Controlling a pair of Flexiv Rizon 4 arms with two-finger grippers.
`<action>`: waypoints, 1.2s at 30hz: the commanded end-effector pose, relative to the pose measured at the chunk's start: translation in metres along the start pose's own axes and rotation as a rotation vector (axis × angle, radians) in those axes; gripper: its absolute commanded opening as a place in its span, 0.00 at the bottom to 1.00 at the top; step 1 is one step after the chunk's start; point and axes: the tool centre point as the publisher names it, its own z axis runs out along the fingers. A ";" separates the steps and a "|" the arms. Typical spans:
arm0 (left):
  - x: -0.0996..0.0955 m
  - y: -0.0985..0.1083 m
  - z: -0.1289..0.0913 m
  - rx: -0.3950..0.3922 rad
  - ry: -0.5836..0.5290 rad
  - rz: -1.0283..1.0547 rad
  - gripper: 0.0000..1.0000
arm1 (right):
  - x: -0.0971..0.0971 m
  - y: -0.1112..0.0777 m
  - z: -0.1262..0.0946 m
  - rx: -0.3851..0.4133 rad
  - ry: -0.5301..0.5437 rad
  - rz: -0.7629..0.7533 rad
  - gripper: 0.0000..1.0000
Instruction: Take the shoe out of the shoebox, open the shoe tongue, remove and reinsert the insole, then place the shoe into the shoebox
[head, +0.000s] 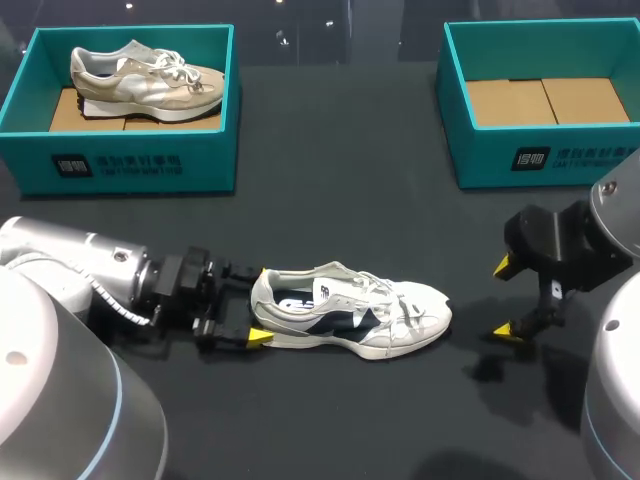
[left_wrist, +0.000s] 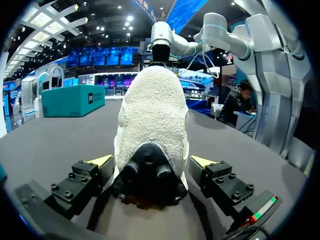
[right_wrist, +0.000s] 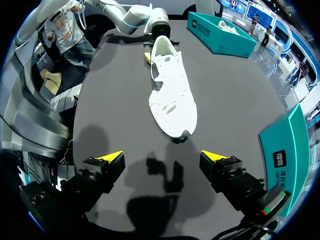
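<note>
White shoe lies on its sole on the counter, lower centre of frame. Left pincer is open, straddling the heel. Right pincer is spread wide, just right of the toe.

From the left wrist, the heel of the white shoe hides its toe and laces.

Silver left arm, blue ring; black screw-studded left claw, yellow tips; perhaps coiled cable.
</note>
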 end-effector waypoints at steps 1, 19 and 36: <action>-0.001 0.000 0.005 0.008 0.000 -0.002 1.00 | 0.002 -0.001 -0.001 0.001 -0.003 0.001 1.00; -0.002 -0.005 0.022 0.039 -0.034 -0.018 0.95 | 0.002 -0.001 -0.001 0.001 -0.003 0.001 1.00; -0.005 -0.005 0.020 0.049 -0.042 -0.027 0.00 | 0.002 -0.001 -0.001 0.001 -0.003 0.001 1.00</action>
